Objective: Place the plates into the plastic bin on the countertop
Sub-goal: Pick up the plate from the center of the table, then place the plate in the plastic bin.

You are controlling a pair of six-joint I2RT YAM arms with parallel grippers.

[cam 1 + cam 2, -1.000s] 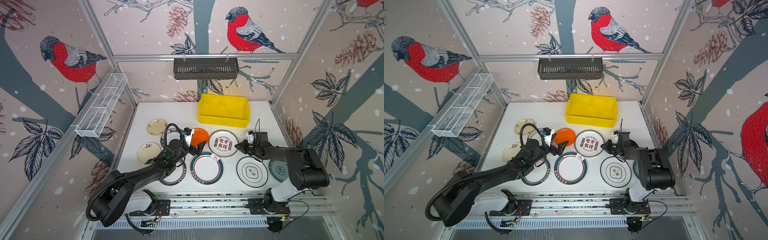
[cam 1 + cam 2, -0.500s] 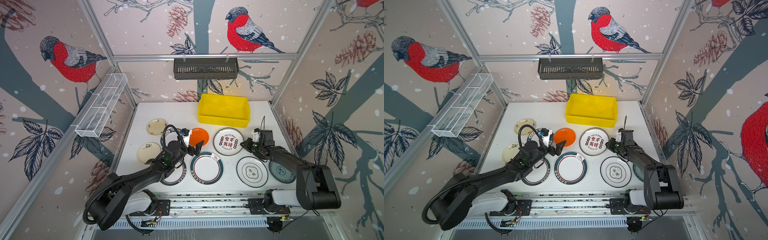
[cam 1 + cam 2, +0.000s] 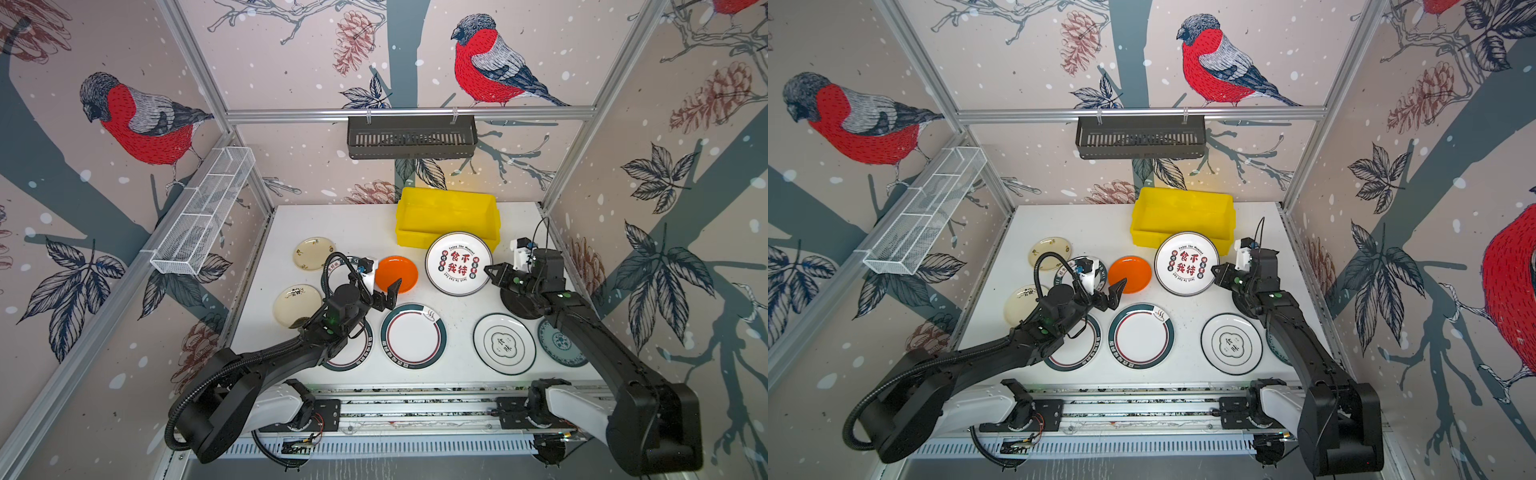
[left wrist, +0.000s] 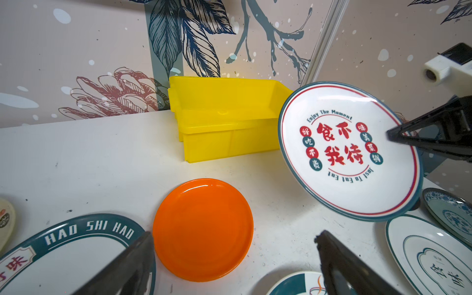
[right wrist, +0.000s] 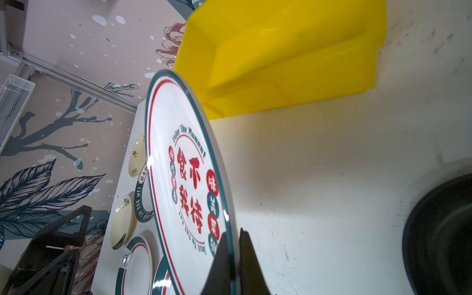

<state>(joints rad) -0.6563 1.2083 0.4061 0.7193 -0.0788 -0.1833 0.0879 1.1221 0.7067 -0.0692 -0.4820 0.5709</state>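
Right claw (image 3: 490,270): shut tight on the rim of the lettered plate (image 3: 458,264), with one finger on each face, as your right wrist view shows. A second ago that plate lay flat on the countertop (image 3: 357,228) with the claw at its edge. It is now off the surface, tilted, and has moved toward the yellow bin (image 3: 409,237). In both top views its far edge overlaps the bin's front wall. The left wrist view places it in the air just in front of the bin's near corner, not yet over the opening. No plate shows inside the bin.

Left claw (image 3: 386,296): wide open, holding nothing. It has barely moved in that second and hangs over the near edge of the orange plate (image 3: 395,272), which lies flat and untouched.

Finding: you have the first plate lifted. The carry is under way and the drop is not yet done. Every other plate in view lies on the countertop, so I judge the task barely begun.

Caution: the grip is at the rim only, on a tilted plate, and I judge it could pivot or slip. Clear the bin's front wall before you lower, and let go low.
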